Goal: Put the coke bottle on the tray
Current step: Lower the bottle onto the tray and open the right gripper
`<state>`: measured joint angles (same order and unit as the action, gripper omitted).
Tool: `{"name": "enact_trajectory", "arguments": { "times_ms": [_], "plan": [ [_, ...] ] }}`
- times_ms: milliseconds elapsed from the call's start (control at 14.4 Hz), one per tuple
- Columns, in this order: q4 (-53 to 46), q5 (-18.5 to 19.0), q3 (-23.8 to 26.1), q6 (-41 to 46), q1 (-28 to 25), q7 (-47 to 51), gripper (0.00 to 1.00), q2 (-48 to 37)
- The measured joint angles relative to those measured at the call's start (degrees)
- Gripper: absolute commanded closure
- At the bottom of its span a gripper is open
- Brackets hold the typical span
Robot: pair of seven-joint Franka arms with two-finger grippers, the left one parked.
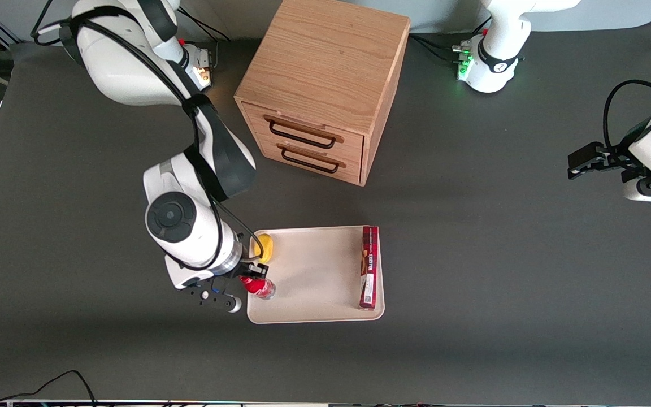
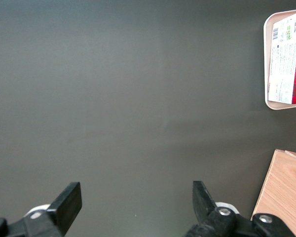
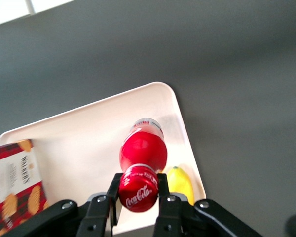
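Observation:
The coke bottle (image 1: 261, 288) is small and red with a red cap and clear base. My right gripper (image 1: 253, 276) is shut on its cap and holds it tilted over the working-arm end of the cream tray (image 1: 317, 277), near the tray's rim. In the right wrist view the fingers (image 3: 113, 190) press both sides of the cap of the bottle (image 3: 143, 150), whose base points down at the tray (image 3: 84, 143). I cannot tell whether the base touches the tray.
A yellow lemon (image 1: 265, 246) lies in the tray's corner beside the gripper, also in the right wrist view (image 3: 180, 182). A long red box (image 1: 369, 265) lies along the tray's parked-arm end. A wooden drawer cabinet (image 1: 320, 90) stands farther from the front camera.

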<state>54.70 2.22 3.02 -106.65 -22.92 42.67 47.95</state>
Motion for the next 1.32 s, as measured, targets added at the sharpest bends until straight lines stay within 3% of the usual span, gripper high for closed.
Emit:
{"name": "enact_trajectory", "arguments": {
  "times_ms": [624,693,762,832,901,1317],
  "plan": [
    [-0.1,1.4,-0.8,-6.0,-1.7,0.0,1.00,4.5],
    [-0.2,1.4,-0.9,-6.2,-1.7,0.0,0.75,4.7],
    [-0.2,1.4,-1.0,-6.2,-1.7,0.0,0.58,4.7],
    [-0.2,1.4,-1.0,-6.2,-1.7,0.0,0.12,4.7],
    [-0.2,1.6,-1.0,-6.2,-1.7,0.0,0.00,4.7],
    [-1.1,3.0,-1.2,-5.8,-1.6,0.0,0.00,4.6]
  ]
}}
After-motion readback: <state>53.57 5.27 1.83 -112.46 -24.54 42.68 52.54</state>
